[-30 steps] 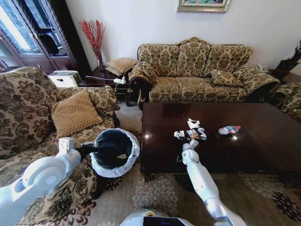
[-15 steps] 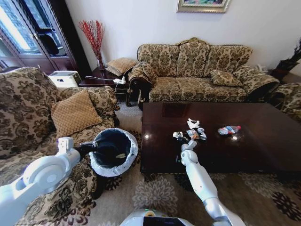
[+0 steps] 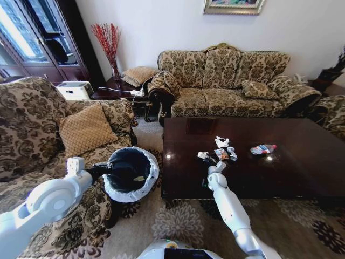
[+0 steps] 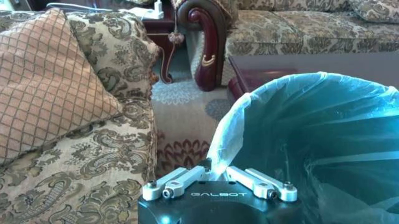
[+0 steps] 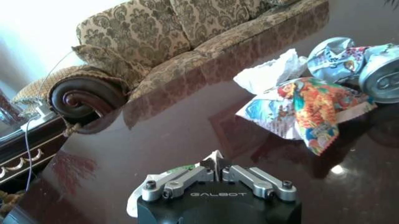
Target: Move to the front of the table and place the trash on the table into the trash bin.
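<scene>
The dark glossy table carries the trash: a white paper bit, crinkled wrappers and a crushed bottle. My right gripper is low over the table's near left part, shut on a small white-and-green scrap; the right wrist view shows the right gripper pinching that scrap, with a colourful wrapper and white paper beyond. The trash bin stands left of the table. My left gripper is shut on the bin's bag rim.
A patterned armchair with a gold cushion is close on the left of the bin. A long patterned sofa runs behind the table. A small side table with a red vase stands at the back left. Patterned carpet lies before the table.
My right gripper has just closed on the small scrap on the table. The bin and left arm have barely shifted.
</scene>
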Robot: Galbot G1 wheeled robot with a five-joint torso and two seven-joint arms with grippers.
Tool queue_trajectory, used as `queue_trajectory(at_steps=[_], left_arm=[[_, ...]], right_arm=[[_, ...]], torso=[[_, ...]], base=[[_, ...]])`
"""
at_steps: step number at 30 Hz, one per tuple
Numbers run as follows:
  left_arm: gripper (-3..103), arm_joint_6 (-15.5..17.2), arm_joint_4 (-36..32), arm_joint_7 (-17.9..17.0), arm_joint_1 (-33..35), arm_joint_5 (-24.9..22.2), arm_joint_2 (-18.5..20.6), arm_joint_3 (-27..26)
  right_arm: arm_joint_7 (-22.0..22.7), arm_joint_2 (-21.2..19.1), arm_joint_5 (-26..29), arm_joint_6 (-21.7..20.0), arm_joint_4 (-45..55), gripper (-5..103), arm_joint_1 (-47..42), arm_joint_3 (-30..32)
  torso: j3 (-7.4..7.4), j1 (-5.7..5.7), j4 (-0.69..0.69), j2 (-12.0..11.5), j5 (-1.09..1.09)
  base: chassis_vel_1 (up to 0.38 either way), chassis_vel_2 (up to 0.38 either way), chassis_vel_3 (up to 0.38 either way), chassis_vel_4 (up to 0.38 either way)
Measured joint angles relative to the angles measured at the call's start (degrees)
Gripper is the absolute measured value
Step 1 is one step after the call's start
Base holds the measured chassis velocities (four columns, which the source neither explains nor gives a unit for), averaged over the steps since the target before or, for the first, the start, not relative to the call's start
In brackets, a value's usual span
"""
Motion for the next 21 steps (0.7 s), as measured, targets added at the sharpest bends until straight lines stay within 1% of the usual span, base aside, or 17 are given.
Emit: queue_trajectory(at_steps=[3, 4, 6, 7, 8, 10, 12, 13, 14, 15, 17, 18, 19, 20, 21], left_arm=[[0, 0.00, -0.09, 0.00, 0.05, 0.02, 0.04, -0.02], [0, 0.00, -0.20, 0.01, 0.19, -0.03, 0.12, -0.17], [0, 0.00, -0.39, -0.18, 0.54, -0.52, 0.42, -0.67], [0, -0.01, -0.41, -0.32, 0.75, -0.95, 0.78, -0.87], [0, -0.01, -0.41, -0.32, 0.75, -0.95, 0.78, -0.87], [0, 0.00, -0.31, -0.46, 0.83, -1.49, 1.59, -1.01], [0, -0.02, -0.05, -0.79, 0.52, -2.14, 2.45, -1.05], [0, -0.02, -0.05, -0.79, 0.52, -2.14, 2.45, -1.05], [0, -0.04, -0.02, -0.86, 0.41, -2.32, 2.71, -1.05], [0, -0.04, -0.02, -0.86, 0.41, -2.32, 2.71, -1.05], [0, -0.11, 0.01, -0.94, 0.23, -2.65, 3.14, -1.03], [0, -0.11, 0.01, -0.94, 0.23, -2.65, 3.14, -1.03], [0, -0.14, 0.04, -1.03, 0.21, -2.96, 3.34, -0.95], [0, -0.14, 0.12, -1.04, 0.20, -3.02, 3.36, -0.87], [0, -0.14, 0.24, -1.09, 0.17, -3.17, 3.35, -0.78]], right_arm=[[0.07, -0.31, 0.38, -0.32, 2.07, 0, -1.00, 0.22], [0.09, -0.54, 0.36, -0.07, 5.31, 0, -2.31, 0.61], [0.11, -0.97, -2.18, 2.73, 12.00, 0, -4.80, 1.42], [0.12, -1.32, -3.45, 3.33, 16.96, 0, -6.09, 1.46], [0.12, -1.32, -3.45, 3.33, 16.96, 0, -6.09, 1.46], [0.12, -1.79, -3.62, 2.89, 25.73, 0, -7.11, 0.76], [0.12, -1.91, -2.97, 1.16, 36.07, 0, -7.05, -1.13], [0.12, -1.91, -2.97, 1.16, 36.07, 0, -7.05, -1.13], [0.12, -1.93, -2.50, 0.48, 39.39, 0, -6.73, -2.07], [0.12, -1.93, -2.50, 0.48, 39.39, 0, -6.73, -2.07], [0.12, -2.21, -0.71, -1.70, 46.69, 0, -5.60, -5.35], [0.12, -2.21, -0.71, -1.70, 46.69, 0, -5.60, -5.35], [0.11, -3.01, 1.71, -3.69, 52.48, 0, -4.50, -10.76], [0.10, -3.40, 2.55, -4.36, 54.64, 0, -4.01, -14.12], [0.09, -3.84, 3.00, -4.99, 56.78, 0, -3.33, -18.98]], torso=[[0.01, 0.00, -0.01, -0.01, 0.01], [0.02, 0.01, -0.02, -0.02, 0.02], [0.02, 0.02, -0.03, -0.02, 0.00], [0.02, 0.02, -0.03, -0.02, 0.01], [0.02, 0.02, -0.03, -0.02, 0.01], [0.01, 0.01, -0.04, -0.01, -0.01], [0.00, 0.00, -0.01, -0.01, -0.02], [0.00, 0.00, -0.01, -0.01, -0.02], [0.00, 0.00, 0.00, -0.01, 0.00], [0.00, 0.00, 0.00, -0.01, 0.00], [0.00, 0.00, -0.01, -0.01, -0.03], [0.00, 0.00, -0.01, -0.01, -0.03], [0.00, 0.01, -0.01, -0.01, -0.02], [0.00, 0.00, -0.01, -0.01, -0.02], [0.00, 0.00, -0.01, -0.01, -0.02]], base=[[0.000, 0.000, 0.000, 0.000], [0.000, 0.000, 0.000, 0.000], [0.000, 0.000, 0.000, 0.000], [0.000, 0.000, 0.000, 0.000], [0.000, 0.000, 0.000, 0.000], [0.000, 0.000, 0.000, 0.000], [0.000, 0.000, 0.000, 0.000], [0.000, 0.000, 0.000, 0.000], [0.000, 0.000, 0.000, 0.000], [0.000, 0.000, 0.000, 0.000], [0.000, 0.000, 0.000, 0.000], [0.000, 0.000, 0.000, 0.000], [0.000, 0.000, 0.000, 0.000], [0.000, 0.000, 0.000, 0.000], [0.000, 0.000, 0.000, 0.000]])
